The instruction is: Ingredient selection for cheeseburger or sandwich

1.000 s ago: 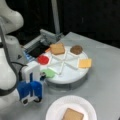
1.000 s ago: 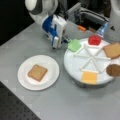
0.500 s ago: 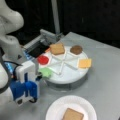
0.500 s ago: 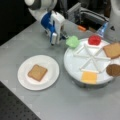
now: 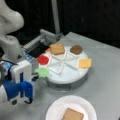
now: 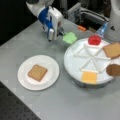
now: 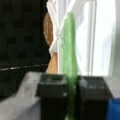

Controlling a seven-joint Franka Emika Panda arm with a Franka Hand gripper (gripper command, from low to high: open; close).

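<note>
Grey matte counter (image 5: 105, 75) under even light, dark black backdrop behind it, a pale vertical post (image 5: 55, 17) at the back, and black perforated board (image 6: 15, 107) below the counter's near edge.

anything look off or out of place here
Only the green lettuce piece: it's out of the divided tray, pinched edge-on in the gripper beside the rim. One toast square lies flat on the paper plate.

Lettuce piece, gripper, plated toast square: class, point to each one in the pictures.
lettuce piece (image 6: 69, 37), a front view, middle of the green leaf.
gripper (image 7: 71, 86), wrist view, between the fingertips.
toast square (image 6: 37, 72), a front view, its centre.
</note>
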